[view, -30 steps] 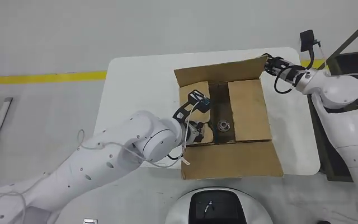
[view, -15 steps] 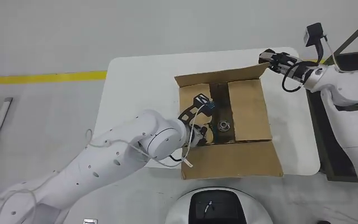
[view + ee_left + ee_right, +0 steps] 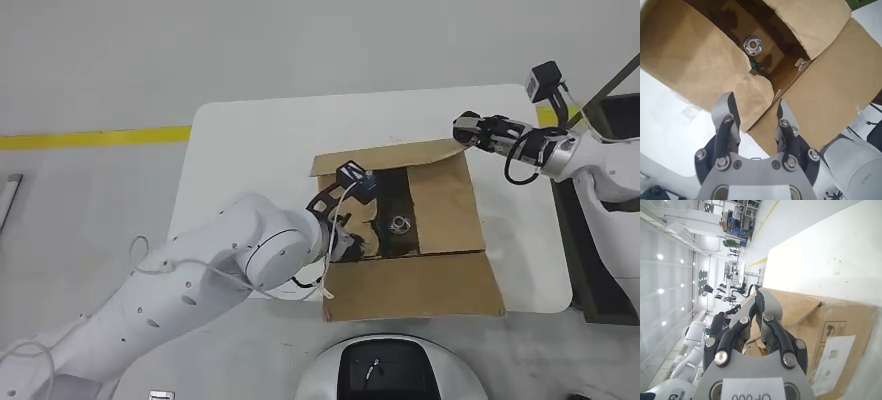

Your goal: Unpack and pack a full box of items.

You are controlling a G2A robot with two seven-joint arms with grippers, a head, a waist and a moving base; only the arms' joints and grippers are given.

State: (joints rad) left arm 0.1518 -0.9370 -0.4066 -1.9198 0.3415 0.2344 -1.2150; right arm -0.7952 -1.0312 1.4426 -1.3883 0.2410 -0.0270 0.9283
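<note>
The cardboard box sits mid-table, its near flap lying flat outward. My right gripper is at the far right corner, shut on the far flap, which stands tilted over the opening; in the right wrist view the fingers pinch the flap's edge. My left gripper is open at the box's near left corner, straddling the torn left flap. Inside lie a metal flange and a small green item. From above, the flange shows in the gap between the side flaps.
The white table has bare room left of and behind the box. A dark green rack stands past the table's right edge. A paper label is stuck on the box's outer wall.
The right gripper has moved left and inward with the far flap, tipping it from standing up to tilting over the opening. The left arm shifted slightly by the left flap.
</note>
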